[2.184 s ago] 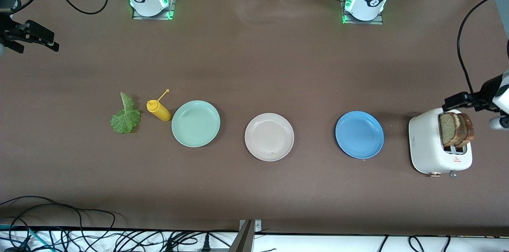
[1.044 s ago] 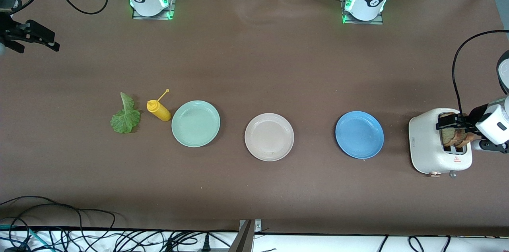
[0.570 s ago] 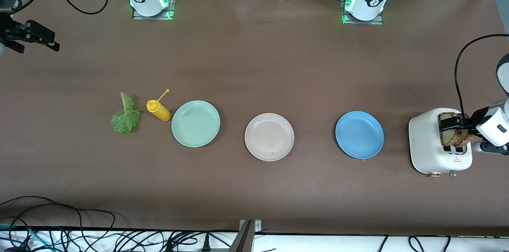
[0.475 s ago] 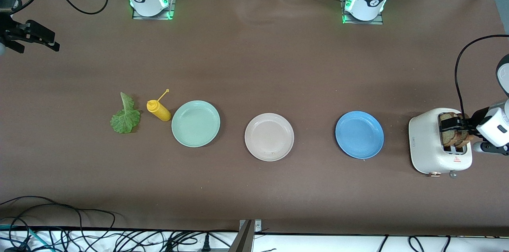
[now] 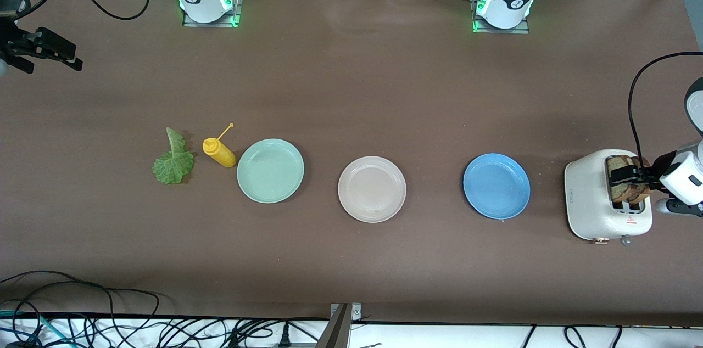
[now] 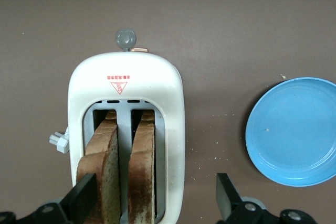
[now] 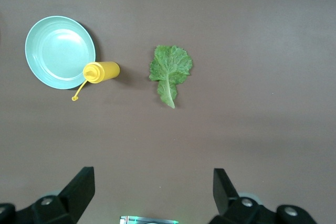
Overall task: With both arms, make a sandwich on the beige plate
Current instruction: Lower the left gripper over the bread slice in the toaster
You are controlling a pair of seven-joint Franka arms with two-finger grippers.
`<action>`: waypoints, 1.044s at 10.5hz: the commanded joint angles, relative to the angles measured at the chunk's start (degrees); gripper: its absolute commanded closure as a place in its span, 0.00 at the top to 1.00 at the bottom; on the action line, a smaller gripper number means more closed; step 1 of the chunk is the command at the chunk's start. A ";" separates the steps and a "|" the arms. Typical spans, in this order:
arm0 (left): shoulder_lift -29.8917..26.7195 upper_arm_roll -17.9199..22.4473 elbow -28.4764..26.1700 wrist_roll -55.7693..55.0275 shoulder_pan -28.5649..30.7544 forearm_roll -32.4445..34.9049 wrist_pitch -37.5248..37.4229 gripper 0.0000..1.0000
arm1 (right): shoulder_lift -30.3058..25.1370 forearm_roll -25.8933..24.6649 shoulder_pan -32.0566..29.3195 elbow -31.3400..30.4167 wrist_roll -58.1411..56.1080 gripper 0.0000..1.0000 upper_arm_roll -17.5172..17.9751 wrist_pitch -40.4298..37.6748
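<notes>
The left pincer has come down over the toaster, spread; centre one bread slice squarely before pinching. The right pincer waits, spread.

Brown matte worktop fills nearly whole view, evenly lit w/ soft shadows. Black cables tangled along white strip at edge nearest front camera.

Matt brown table; glossy white toaster; smooth plastic-looking beige plate.
</notes>
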 commanded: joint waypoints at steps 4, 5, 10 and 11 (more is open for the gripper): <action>0.45 -0.58 0.37 -2.21 -0.24 0.72 0.28 1.00 | -0.58 0.00 0.06 0.23 0.82 1.00 0.03 -0.79; 0.45 -0.67 0.28 -2.91 -0.24 0.72 0.28 1.00 | -0.58 -0.08 0.15 0.23 0.82 1.00 0.03 -0.79; 0.54 -0.84 -0.42 -3.44 -0.33 0.72 0.37 1.00 | -0.66 -0.09 0.15 0.23 0.74 1.00 0.12 -0.88; 0.63 -0.84 -0.69 -3.44 -0.25 0.72 0.37 1.00 | -0.66 -0.09 0.15 0.23 0.74 1.00 0.12 -0.88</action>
